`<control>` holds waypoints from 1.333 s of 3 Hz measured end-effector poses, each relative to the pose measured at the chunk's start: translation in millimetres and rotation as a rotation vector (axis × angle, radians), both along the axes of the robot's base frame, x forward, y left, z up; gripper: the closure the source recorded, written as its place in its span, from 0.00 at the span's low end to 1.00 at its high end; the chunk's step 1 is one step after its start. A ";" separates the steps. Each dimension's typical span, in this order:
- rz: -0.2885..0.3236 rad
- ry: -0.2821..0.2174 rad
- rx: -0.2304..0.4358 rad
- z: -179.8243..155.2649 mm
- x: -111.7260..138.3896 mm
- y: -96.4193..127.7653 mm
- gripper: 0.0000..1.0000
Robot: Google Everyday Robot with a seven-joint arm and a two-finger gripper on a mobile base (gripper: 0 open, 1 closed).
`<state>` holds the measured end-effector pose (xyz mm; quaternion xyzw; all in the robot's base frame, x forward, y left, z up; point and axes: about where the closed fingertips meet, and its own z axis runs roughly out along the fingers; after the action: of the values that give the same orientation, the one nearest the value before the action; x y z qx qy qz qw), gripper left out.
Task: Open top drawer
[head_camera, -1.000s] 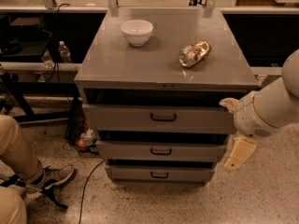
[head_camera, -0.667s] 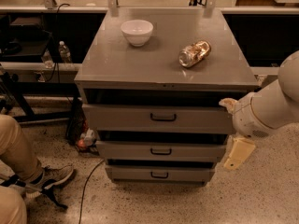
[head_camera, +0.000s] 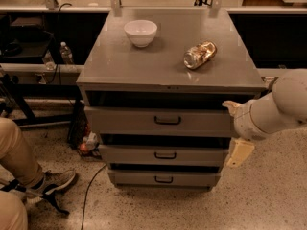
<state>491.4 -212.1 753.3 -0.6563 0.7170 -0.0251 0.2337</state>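
Our tool (head_camera: 238, 151) hangs just off the right end of the top drawer (head_camera: 124, 121), a bit lower than its front, and it's wide open. The drawer sits right under the table (head_camera: 158, 66), long axis running left-right and front facing us. So we reckon its handle (head_camera: 167, 120) is a good way left of the tool.

- Top drawer (head_camera: 120, 121) — grey metal front, smooth and matt; its bar handle (head_camera: 167, 120) is black with a slight shine.
- Cabinet top (head_camera: 158, 66) — grey, smooth, with a dull sheen.
- Bowl (head_camera: 140, 32) — white and glossy.
- Can (head_camera: 199, 54) — shiny metallic skin, lying on its side.
- Gripper (head_camera: 238, 133), at the right end of the top drawer's front — smooth, matt, pale plastic-looking shell.
- Floor (head_camera: 268, 200) — speckled, stone-like, lightly polished.
- Trousers (head_camera: 14, 147) — tan cloth.
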 end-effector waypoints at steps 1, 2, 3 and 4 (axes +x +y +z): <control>0.001 -0.033 -0.020 -24.1 20.8 -1.8 0.00; 0.006 -0.068 -0.045 -37.9 44.7 0.1 0.00; 0.018 -0.089 -0.064 -50.4 71.1 5.3 0.00; 0.028 -0.092 -0.067 -65.0 96.4 11.1 0.00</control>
<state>587.8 -201.0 688.3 -0.6719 0.6949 -0.0759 0.2448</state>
